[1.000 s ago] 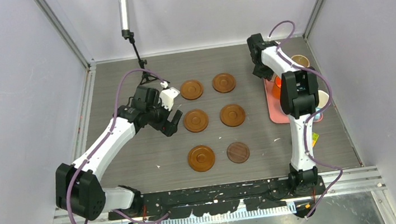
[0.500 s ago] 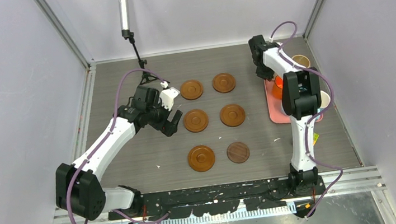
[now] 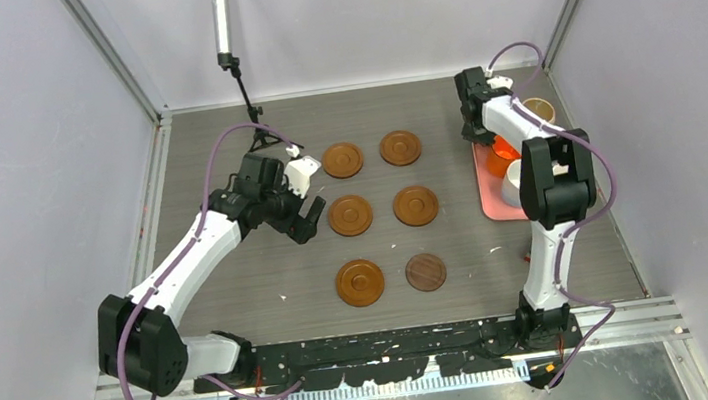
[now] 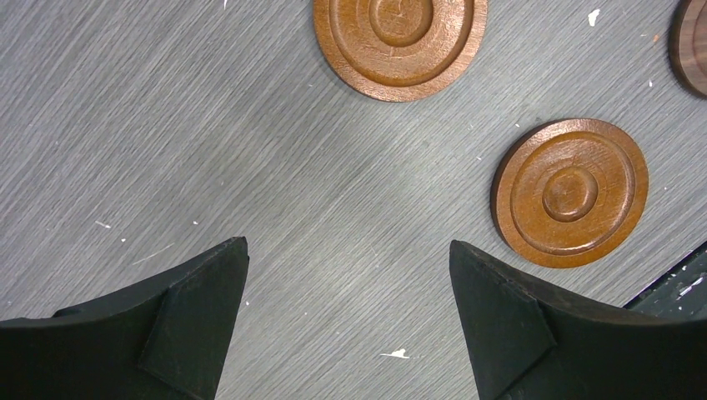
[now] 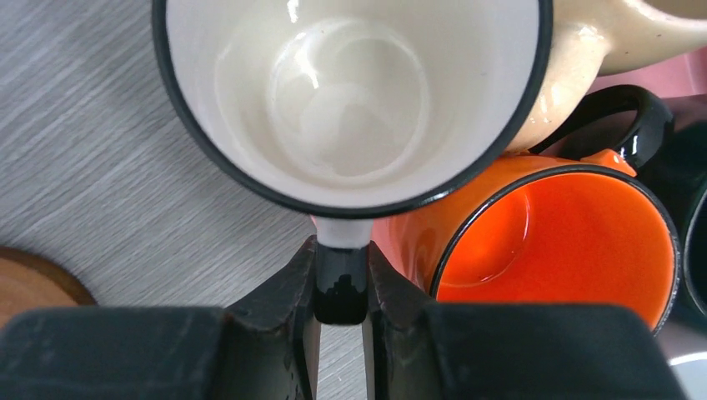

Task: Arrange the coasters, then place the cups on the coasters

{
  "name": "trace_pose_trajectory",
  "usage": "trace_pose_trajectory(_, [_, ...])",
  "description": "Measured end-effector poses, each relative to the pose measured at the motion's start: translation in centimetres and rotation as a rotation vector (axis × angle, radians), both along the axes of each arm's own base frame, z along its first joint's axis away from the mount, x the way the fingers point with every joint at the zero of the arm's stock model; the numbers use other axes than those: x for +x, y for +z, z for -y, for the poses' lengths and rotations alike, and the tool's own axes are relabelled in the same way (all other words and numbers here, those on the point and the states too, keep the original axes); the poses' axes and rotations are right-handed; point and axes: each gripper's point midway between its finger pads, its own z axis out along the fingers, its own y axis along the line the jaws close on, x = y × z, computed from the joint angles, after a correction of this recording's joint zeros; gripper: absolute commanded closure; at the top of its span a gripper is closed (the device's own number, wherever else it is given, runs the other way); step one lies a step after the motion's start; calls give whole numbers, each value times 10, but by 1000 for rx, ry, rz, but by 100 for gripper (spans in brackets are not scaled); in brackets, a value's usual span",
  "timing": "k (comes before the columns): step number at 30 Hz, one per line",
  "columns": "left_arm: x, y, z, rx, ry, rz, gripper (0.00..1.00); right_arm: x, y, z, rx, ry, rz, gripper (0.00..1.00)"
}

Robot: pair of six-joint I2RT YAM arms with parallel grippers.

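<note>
Top external view: six coasters (image 3: pixel 350 216) lie in a two-by-three grid in the middle of the table (image 3: pixel 370 108), all bare. The cups crowd the pink tray (image 3: pixel 490 207) at the right. The left end effector (image 3: pixel 312 197) hangs wide open and empty just beside the grid, unmoved, whereas the right end effector (image 3: pixel 479 131) has shifted slightly right at the tray's back-left edge. Left wrist view: splayed fingers (image 4: pixel 192 333) frame bare table near two coasters. Right wrist view: the jaws, wider a second ago, have closed on the dark handle (image 5: pixel 340 287) of a white-lined, dark-rimmed cup (image 5: pixel 350 100), which touches the orange cup (image 5: pixel 567 242). Arranging looks finished, and this first grasp is judged to begin cup placing.
</note>
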Motion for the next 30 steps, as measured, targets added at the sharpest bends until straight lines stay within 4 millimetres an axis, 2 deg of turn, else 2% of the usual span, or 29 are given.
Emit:
trace_pose_trajectory(7, [0, 0, 0, 1, 0, 0, 7, 4, 13, -1, 1, 49, 63, 100])
trace_pose_trajectory(18, [0, 0, 0, 1, 0, 0, 7, 0, 12, 0, -8, 72, 75, 99])
trace_pose_trajectory(20, [0, 0, 0, 1, 0, -1, 7, -1, 11, 0, -7, 69, 68, 90])
trace_pose_trajectory(23, [0, 0, 0, 1, 0, -1, 7, -5, 8, 0, -2, 62, 52, 71])
trace_pose_trajectory(30, [0, 0, 0, 1, 0, -1, 7, -12, 2, 0, 4, 49, 20, 59])
